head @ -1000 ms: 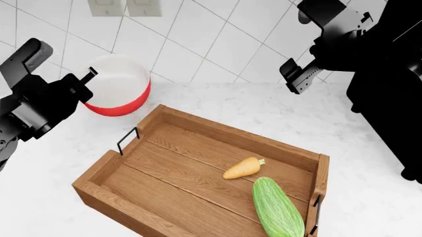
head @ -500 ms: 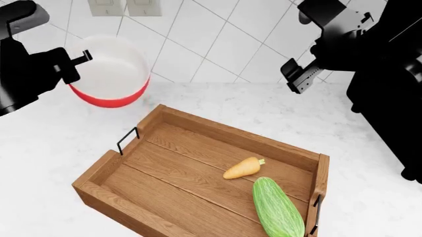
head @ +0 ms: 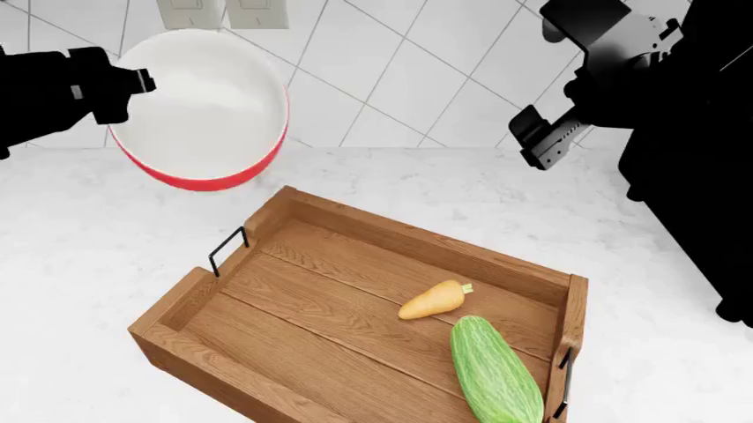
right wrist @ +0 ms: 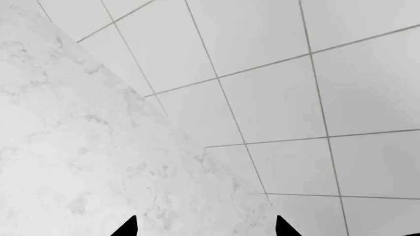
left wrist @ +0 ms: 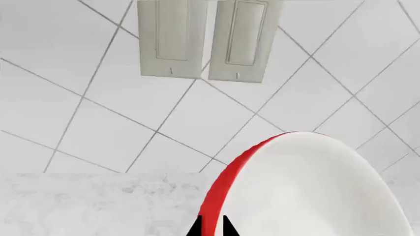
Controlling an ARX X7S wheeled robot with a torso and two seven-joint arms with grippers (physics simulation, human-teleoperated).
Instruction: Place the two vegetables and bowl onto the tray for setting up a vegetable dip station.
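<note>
Bowl [head: 203,110] pinched at rim by left claw [head: 132,84], lifted off table. Next: carry over tray [head: 294,330] (vegetables already inside), lower. Right claw [right wrist: 204,227] spread, idle.

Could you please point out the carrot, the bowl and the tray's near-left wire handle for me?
carrot [head: 431,300], head view, middle of its orange body.
bowl [head: 203,97], head view, on the white inside.
wire handle [head: 227,250], head view, on the black wire at the tray's left short end.
</note>
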